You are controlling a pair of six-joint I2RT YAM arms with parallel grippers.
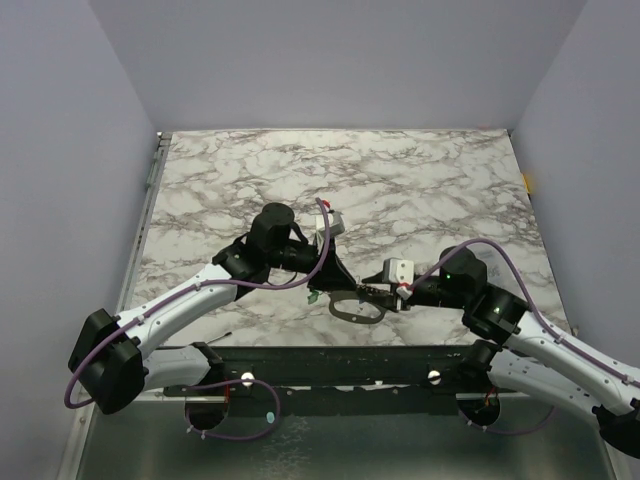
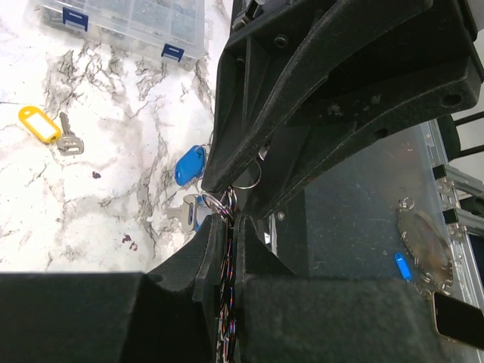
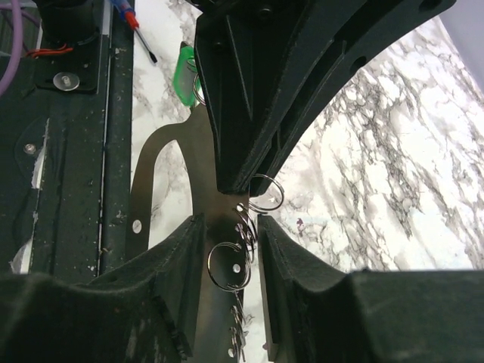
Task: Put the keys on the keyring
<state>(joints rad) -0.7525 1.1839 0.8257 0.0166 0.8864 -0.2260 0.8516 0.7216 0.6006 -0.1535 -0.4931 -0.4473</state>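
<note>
Well above the marble table, the right gripper was set astride the keyring, fingers apart; whether it was gripped could not be told. The left gripper was pressed together at its small rings. The green key was seen just beside the keyring.

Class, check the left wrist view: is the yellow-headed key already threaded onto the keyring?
No, the yellow-headed key lies by itself on the marble table, well apart from the blue-headed key.

A clear compartment box sits on the marble table.
</note>
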